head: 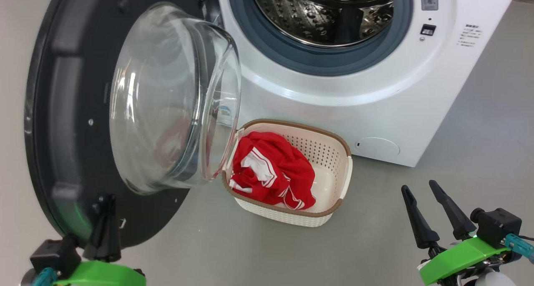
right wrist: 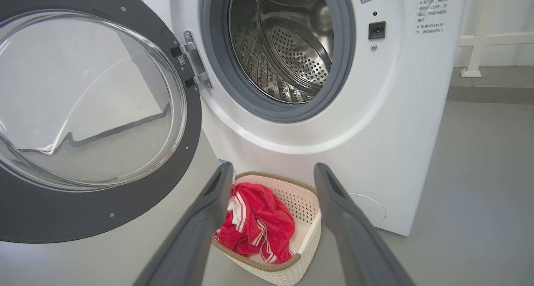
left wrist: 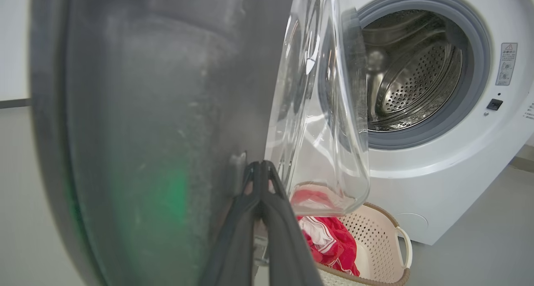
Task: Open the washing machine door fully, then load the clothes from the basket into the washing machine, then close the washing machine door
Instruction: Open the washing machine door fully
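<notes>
The closed left pincer (head: 108,200) sat at the rim of the washing machine door (head: 62,111), lower left, where a steady outward push looked wisest; the right pincer (head: 419,186) hovered open, clothes (head: 275,165) in the basket (head: 300,126) mid-frame.

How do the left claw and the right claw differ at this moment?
The left claw is shut, fingers pressed together; the right claw is open, fingers spread. The left claw sits close against the lower dark rim of the washing machine door; the right claw is apart from everything, over the floor right of the basket. Both have long dark fingers, and neither holds the clothes.
</notes>
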